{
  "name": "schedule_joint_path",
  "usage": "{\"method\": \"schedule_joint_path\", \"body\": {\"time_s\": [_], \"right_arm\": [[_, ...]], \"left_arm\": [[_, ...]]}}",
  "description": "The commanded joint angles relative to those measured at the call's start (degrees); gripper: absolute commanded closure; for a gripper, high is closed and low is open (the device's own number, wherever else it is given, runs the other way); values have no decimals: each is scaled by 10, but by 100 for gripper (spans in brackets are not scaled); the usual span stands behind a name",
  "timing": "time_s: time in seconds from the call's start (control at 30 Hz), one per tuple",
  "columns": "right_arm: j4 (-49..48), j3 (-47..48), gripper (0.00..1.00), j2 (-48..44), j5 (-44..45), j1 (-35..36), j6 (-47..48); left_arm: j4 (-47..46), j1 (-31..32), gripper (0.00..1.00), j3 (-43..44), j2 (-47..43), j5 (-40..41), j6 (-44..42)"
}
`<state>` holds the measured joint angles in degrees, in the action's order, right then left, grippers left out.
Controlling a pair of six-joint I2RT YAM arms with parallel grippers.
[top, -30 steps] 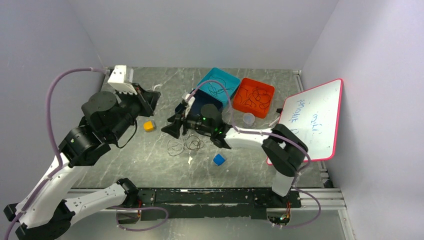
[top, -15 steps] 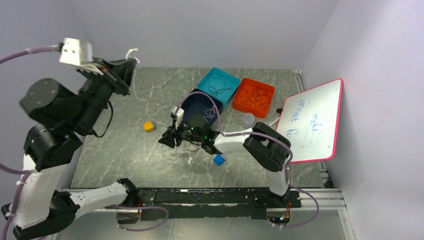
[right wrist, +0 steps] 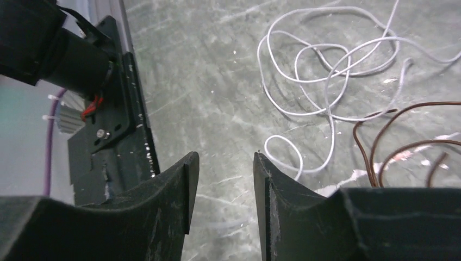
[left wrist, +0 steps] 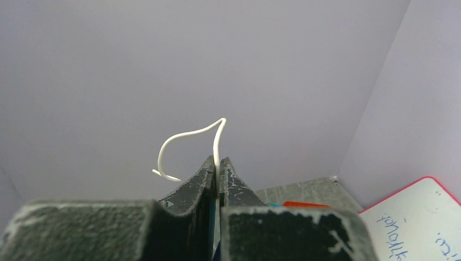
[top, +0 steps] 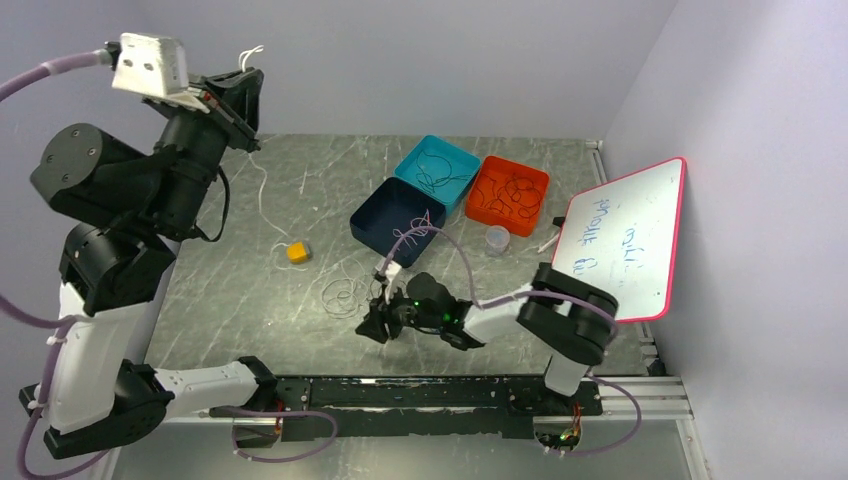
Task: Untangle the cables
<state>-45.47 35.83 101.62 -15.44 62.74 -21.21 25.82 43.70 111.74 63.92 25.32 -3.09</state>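
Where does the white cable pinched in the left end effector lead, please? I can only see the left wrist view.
Observer: From the left end effector, held high, the white cable hangs down to the table, reaching it near a yellow block.
Operator: Thank you; is the right end effector holding anything?
Observer: No; it is open and empty, low over the table beside loose cable loops.

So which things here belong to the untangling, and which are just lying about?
Job: white cable, pinched in left gripper; grey loops and brown cable on table; open right gripper.
Lying about: orange cube, whiteboard, clear cup.
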Motion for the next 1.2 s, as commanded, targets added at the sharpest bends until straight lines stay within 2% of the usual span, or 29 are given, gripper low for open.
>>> {"method": "schedule_joint_path", "body": {"time_s": [0.0,0.17,0.3,0.4,0.57,0.87,1.17], "right_arm": [[5,-30,53,-104,47,7,4],[111,-41,46,-248,141,8,27],[235,-24,45,-351,290,7,16],[325,-7,44,-408,401,7,-3],[429,10,43,-472,505,6,-16],[477,-4,43,-519,536,7,-48],[486,-13,43,-530,542,7,-56]], "left_arm": [[-22,-1,93,4,9,2,-22],[-30,-1,93,-17,16,-13,-18],[-39,-1,93,-31,31,-26,-13],[-48,0,93,-42,49,-33,-14],[-53,-2,93,-42,98,-46,-21],[-79,-12,93,-6,193,-56,-47],[-85,-35,93,47,241,-76,-47]]}}
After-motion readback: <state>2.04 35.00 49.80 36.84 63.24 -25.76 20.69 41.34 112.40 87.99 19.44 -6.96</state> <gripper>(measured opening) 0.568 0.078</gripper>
